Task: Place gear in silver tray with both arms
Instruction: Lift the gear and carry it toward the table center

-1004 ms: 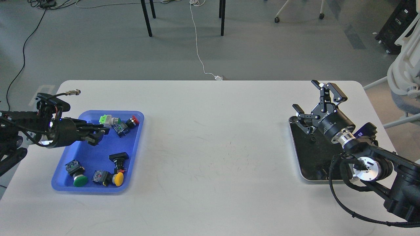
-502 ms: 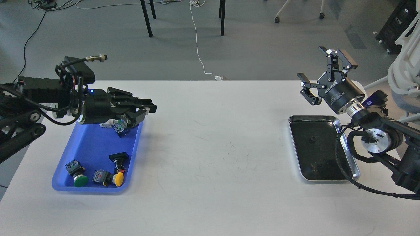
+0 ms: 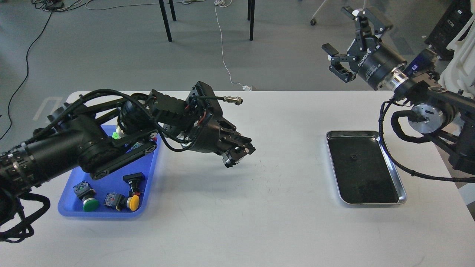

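Your silver tray (image 3: 365, 167) lies flat on the right part of the white worktop (image 3: 259, 207), its long side running away from you and its dark floor holding only a small dark speck near the far end; no arm is touching it. Your right claw (image 3: 343, 40) hangs high above and beyond the tray's far end, past the worktop's back edge, with its two fingers spread wide and nothing between them. Your left claw (image 3: 237, 154) reaches out over the middle of the worktop, well apart from the tray, tilted downward; its fingers sit close together, and a small pale bit shows at the tips, but you cannot tell what it is or whether it is truly gripped. At the left, partly hidden by that arm, sits the blue plastic tray (image 3: 66, 207); near its front lie a green push button (image 3: 90, 204), a yellow push button (image 3: 133, 202) and a black switch part (image 3: 134, 178).
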Motion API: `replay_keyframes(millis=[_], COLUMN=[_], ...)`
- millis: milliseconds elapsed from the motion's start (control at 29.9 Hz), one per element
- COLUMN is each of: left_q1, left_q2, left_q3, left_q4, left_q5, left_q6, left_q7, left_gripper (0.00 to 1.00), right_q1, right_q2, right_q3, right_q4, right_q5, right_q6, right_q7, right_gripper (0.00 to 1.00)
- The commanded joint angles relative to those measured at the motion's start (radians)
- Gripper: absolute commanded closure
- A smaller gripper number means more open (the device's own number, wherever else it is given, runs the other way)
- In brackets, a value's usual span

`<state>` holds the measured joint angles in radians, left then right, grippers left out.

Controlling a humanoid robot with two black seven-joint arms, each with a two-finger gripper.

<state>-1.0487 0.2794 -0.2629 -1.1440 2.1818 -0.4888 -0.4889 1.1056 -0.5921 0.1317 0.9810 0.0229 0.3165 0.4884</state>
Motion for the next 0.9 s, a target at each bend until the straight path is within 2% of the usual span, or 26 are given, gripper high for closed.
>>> replay_keyframes(millis=[0,301,435,569,736,870], left_q1=[-0.014,-0.031,-0.031,-0.033,-0.030,-0.024], left_q2=[-0.091,-0.279,-0.279,-0.279,-0.279,-0.279], left_q3=[0.031,0.116,0.125,0.194,0.202,0.202], left_q4=[0.098,0.283,0.334,0.354,0.409,0.409], left_q5=[0.000,0.000,0.000,0.000,0.000,0.000], left_q6=[0.000,0.000,0.000,0.000,0.016,0.016], left_q7=[0.000,0.000,0.000,0.000,0.000,0.000], left_gripper=[0.85,0.84,0.83,0.83,0.83,0.82], right_q1=[0.045,0.155,0.168,0.158,0.151,0.149], right_q2=[0.001,0.035,0.047,0.041,0.035,0.034], right_q3=[-0.024,-0.125,-0.149,-0.172,-0.173,-0.175], right_q4=[0.001,-0.001,-0.001,-0.001,-0.001,-0.001], right_q5=[0.002,0.003,0.003,0.003,0.003,0.003], right_q6=[0.001,0.001,0.001,0.003,0.003,0.003], right_q7=[0.000,0.000,0.000,0.000,0.000,0.000], right_gripper=[0.03,0.03,0.03,0.03,0.03,0.03])
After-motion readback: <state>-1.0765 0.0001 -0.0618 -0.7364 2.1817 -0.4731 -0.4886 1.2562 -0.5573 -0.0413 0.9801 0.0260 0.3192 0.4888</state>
